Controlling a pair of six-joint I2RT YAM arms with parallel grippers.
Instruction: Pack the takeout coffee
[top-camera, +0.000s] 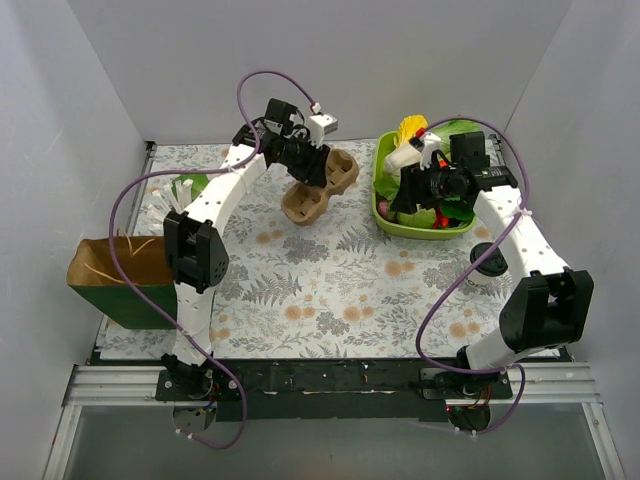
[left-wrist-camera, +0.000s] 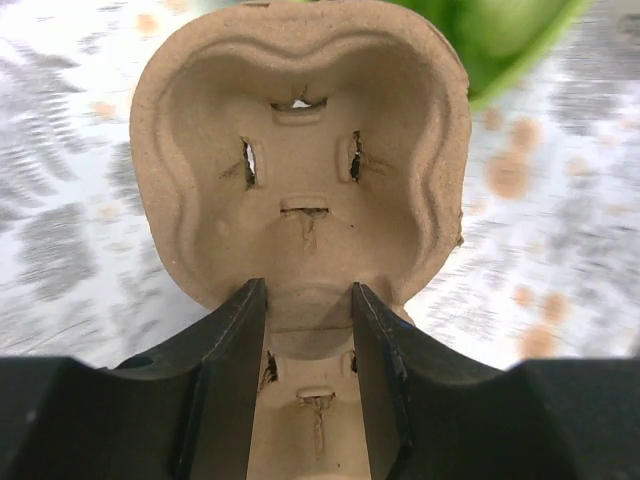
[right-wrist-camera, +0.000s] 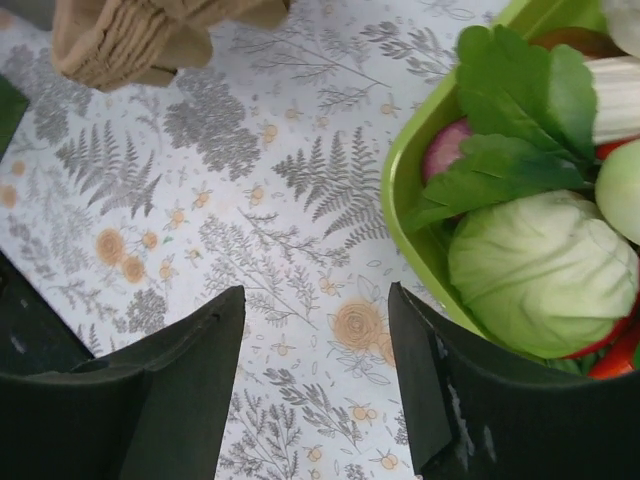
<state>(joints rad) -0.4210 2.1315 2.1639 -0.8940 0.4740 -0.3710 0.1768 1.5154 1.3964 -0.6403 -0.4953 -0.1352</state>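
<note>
The left gripper (left-wrist-camera: 305, 335) has its jaws clamped on the middle of the brown carrier (left-wrist-camera: 300, 100), the right gripper (right-wrist-camera: 315, 300) has its jaws apart and empty at the edge of the green tray (right-wrist-camera: 398, 200), and the coffee cup (top-camera: 490, 260) sits to the right of the right jaws.

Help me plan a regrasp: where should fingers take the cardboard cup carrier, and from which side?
Grip the cup carrier at its narrow waist between the two wells, fingers pinching from either flank, coming over one well. The wells flare wider; the left gripper holds it so.
</note>
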